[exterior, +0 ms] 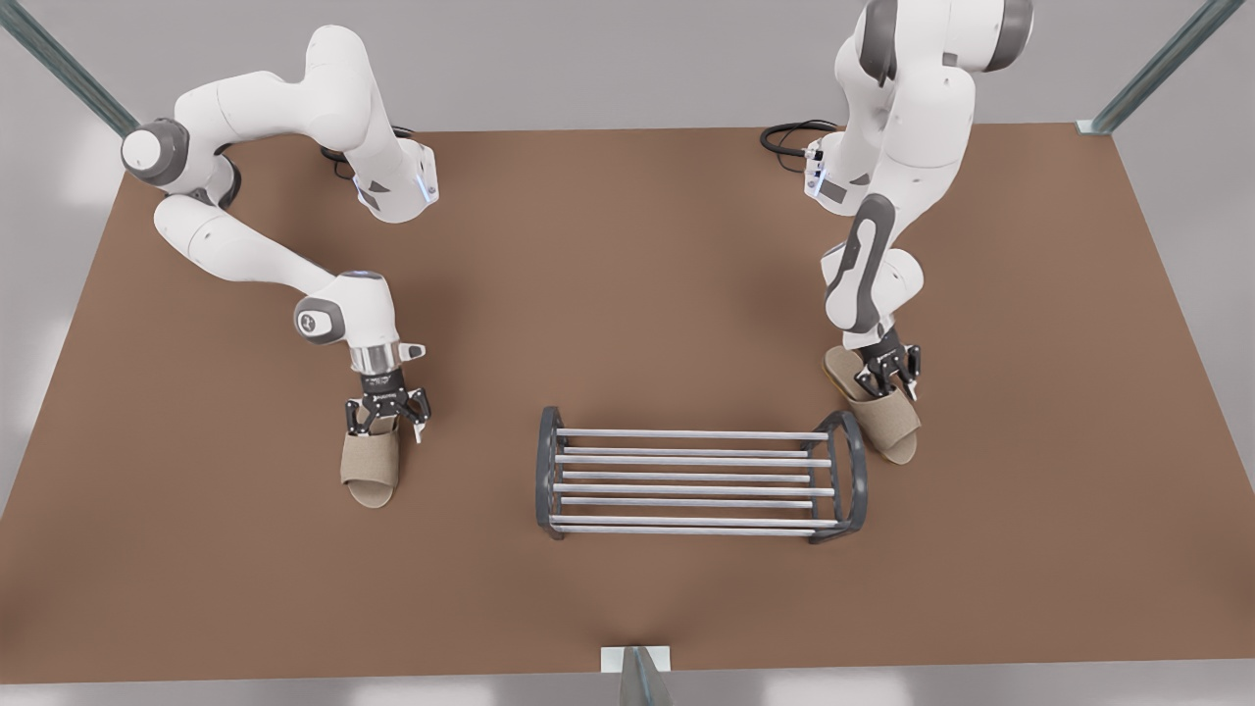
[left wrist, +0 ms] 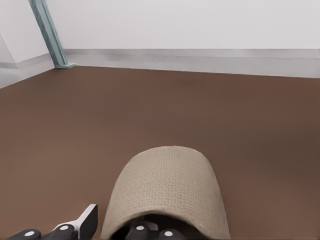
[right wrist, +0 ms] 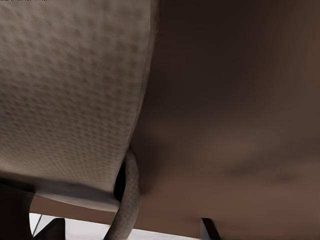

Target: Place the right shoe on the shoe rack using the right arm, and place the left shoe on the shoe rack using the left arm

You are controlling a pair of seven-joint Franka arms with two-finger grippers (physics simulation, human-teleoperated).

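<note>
Left gripper [exterior: 387,416] at tan slipper [exterior: 371,473], right gripper [exterior: 888,377] at second slipper [exterior: 890,428] beside shoe rack [exterior: 686,435] (grips unclear)

A beige woven slipper [right wrist: 70,90] takes up much of the right wrist view, its textured fabric upper curving down to a paler edge of sole. Just under that edge a woven rounded rim [right wrist: 129,200], the edge of the slipper's footbed, curves up to meet the upper. Beside them lies the brown table surface [right wrist: 235,100], shadowed darker close to the slipper.
</note>
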